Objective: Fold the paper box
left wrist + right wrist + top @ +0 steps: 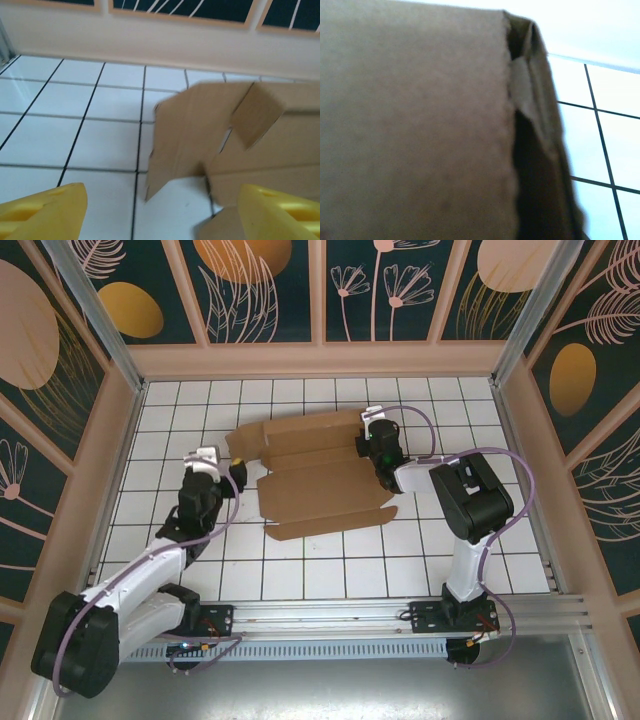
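**Top view.**
- Paper box: brown cardboard sheet, mostly flat, lying on the middle of the white tiled table. Flaps spread to the left end and along the near edge.
- Left gripper: raised over the tiles just beside the sheet's left end. How far the jaws stand apart cannot be judged from this height.
- Right gripper: set over the right end of the sheet, at the far right corner. The jaws are hidden under the wrist.

**Left wrist view.**
- Left gripper: open. The two yellow fingers stand wide apart at the bottom corners, with bare tile between them.
- Paper box: blurred. Its left-end flaps rise off the table ahead of the fingers, one broad flap tilted up and a smaller tab beside it. The right finger overlaps a corner of cardboard; contact cannot be told.
- Wall: pale strip behind the tiles.

**Right wrist view.**
- Paper box: very close to the lens. A brown panel covers the left and centre, with a folded edge and a dark gap along its right side.
- Table: white tiles to the right of that edge.
- Right gripper: closed. Whether it pinches the cardboard cannot be told.
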